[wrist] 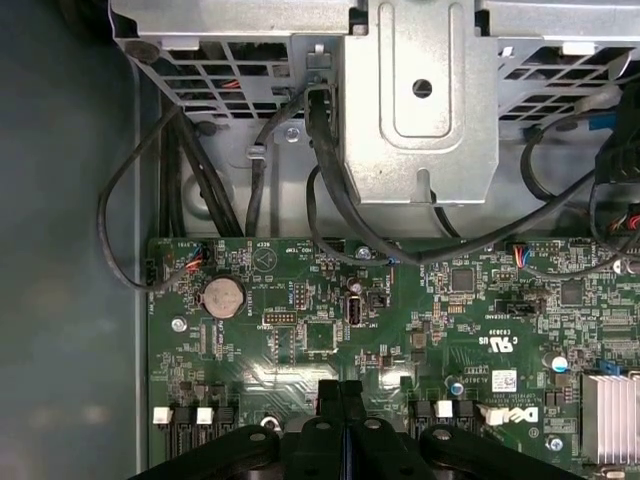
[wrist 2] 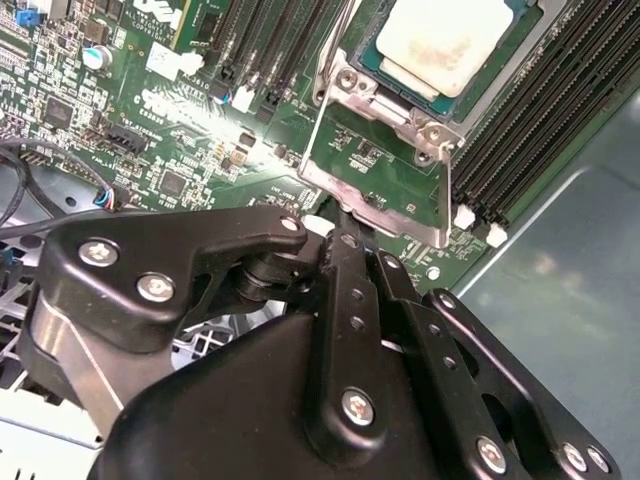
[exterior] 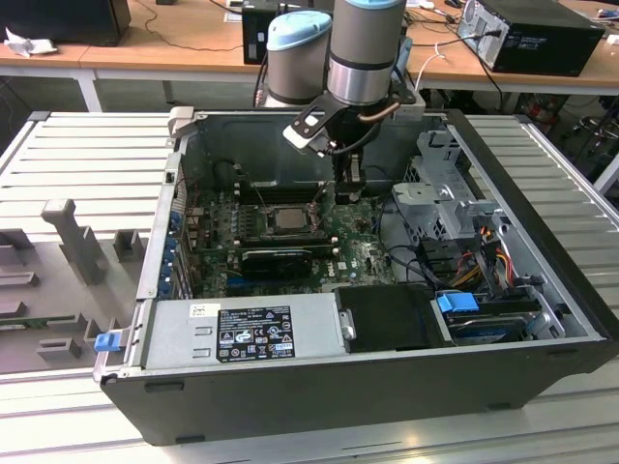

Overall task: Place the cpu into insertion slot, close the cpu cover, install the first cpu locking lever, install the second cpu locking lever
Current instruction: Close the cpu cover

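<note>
Now | black gripper (wrist 2: 345, 228): fingers together, no load seen | by open silvery sq frame cover (wrist 2: 322, 186) | exterior view: 2 o'clock of grey sq cpu (exterior: 287, 218)

- Pale grey ribbed bench (exterior: 87, 145) across the foreground;
- wooden desks (exterior: 184, 48) on white legs (exterior: 89, 92) behind it;
- black computer boxes (exterior: 542, 34) standing on those desks; even indoor light
</note>
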Controlling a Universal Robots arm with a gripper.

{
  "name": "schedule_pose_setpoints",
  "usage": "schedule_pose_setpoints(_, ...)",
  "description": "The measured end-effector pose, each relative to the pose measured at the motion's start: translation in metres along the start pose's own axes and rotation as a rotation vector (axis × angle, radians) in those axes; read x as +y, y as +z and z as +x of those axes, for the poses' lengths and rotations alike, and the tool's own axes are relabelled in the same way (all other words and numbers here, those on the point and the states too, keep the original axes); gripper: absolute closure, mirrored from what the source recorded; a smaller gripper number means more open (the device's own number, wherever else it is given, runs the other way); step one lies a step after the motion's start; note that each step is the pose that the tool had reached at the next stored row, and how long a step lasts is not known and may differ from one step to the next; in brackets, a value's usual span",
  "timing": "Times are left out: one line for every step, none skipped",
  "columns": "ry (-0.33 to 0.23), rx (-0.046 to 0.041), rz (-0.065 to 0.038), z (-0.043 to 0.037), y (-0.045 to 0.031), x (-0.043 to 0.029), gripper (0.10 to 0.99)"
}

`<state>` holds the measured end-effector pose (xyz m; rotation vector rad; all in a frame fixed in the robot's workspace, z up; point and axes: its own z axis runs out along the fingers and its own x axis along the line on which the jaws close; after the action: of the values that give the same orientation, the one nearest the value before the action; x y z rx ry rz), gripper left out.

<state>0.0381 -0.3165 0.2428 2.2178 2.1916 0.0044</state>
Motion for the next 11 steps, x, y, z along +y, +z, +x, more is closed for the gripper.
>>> schedule_pose_setpoints(0.0, 0.0001, 0.0, 0.0, 0.0001, -0.0003, 0.98)
schedule_pose_setpoints(0.0, 0.0001, 0.0, 0.0, 0.0002, -0.0006, 0.98)
schedule_pose_setpoints(0.0, 0.0001, 0.0, 0.0, 0.0004, -0.0009, 0.98)
schedule_pose_setpoints(0.0, 0.0, 0.0, 0.0, 0.0006, -0.0014, 0.98)
schedule_pose_setpoints(0.0, 0.0, 0.0, 0.0, 0.0007, -0.0019, 0.98)
schedule_pose_setpoints(0.0, 0.0, 0.0, 0.0, 0.0008, -0.0022, 0.98)
schedule_pose_setpoints(0.0, 0.0001, 0.0, 0.0, 0.0009, -0.0025, 0.98)
schedule_pose_setpoints(0.0, 0.0001, 0.0, 0.0, 0.0011, -0.0034, 0.98)
schedule_pose_setpoints(0.0, 0.0, 0.0, 0.0, 0.0011, -0.004, 0.98)
schedule_pose_setpoints(0.0, 0.0002, 0.0, 0.0, 0.0013, -0.0053, 0.98)
schedule_pose_setpoints(0.0, 0.0002, 0.0, 0.0, 0.0013, -0.0061, 0.98)
